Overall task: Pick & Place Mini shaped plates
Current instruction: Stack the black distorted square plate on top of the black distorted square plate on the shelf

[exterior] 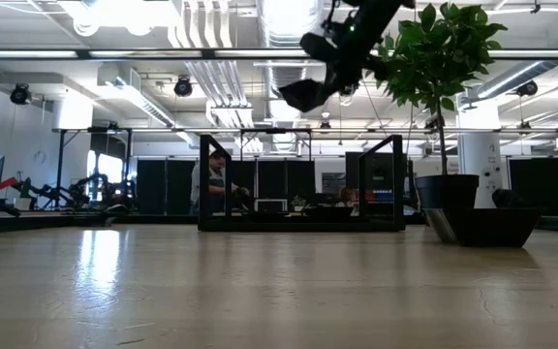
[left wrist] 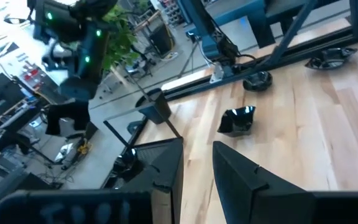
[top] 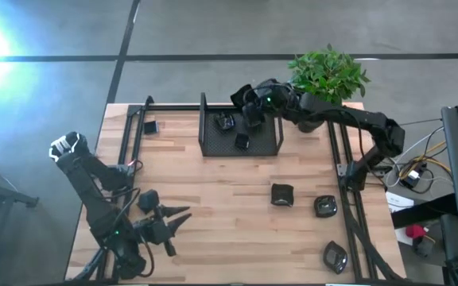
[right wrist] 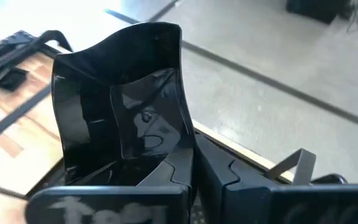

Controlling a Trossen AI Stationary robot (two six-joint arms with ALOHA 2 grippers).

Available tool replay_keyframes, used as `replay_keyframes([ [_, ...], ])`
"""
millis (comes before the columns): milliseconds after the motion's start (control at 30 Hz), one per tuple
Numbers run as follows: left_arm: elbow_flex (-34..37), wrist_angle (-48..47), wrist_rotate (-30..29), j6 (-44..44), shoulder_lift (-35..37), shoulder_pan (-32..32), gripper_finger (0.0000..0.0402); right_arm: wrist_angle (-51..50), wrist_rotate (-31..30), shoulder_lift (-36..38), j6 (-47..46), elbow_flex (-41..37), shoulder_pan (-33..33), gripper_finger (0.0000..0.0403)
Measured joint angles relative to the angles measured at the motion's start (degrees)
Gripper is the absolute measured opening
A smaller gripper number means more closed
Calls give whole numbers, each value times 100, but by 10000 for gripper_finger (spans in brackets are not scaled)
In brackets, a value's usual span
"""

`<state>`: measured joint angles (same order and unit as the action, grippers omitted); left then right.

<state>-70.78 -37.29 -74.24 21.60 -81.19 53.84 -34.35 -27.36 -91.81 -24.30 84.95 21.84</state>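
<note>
A mini shaped plate (right wrist: 120, 106) stood on edge, clamped in the right gripper (top: 253, 107) above the black mesh tray (top: 269, 147), apparently for dropping beside the two (top: 226, 123) already inside; three more (top: 282, 195) lay near the worktop's right rail. The left gripper (top: 177, 218), jaws apart and empty, waited at the near left corner of the pale wooden worktop (top: 213, 199), with an open office hall beyond.

From where I stand, little here can be read: apart from some blurred lettering on the grippers, no lettering, label, brand mark or number shows on the worktop, the arms, the dishes or anything in the room behind.
</note>
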Motion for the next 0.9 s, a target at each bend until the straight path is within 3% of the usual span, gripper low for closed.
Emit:
replay_keyframes([
  [433,0,-1,-53,-34,0,-2,83,-306,386,-475,-408,0,745,8],
  [900,0,-3,-70,-330,0,-10,83,-411,487,-1131,-788,0,984,8],
])
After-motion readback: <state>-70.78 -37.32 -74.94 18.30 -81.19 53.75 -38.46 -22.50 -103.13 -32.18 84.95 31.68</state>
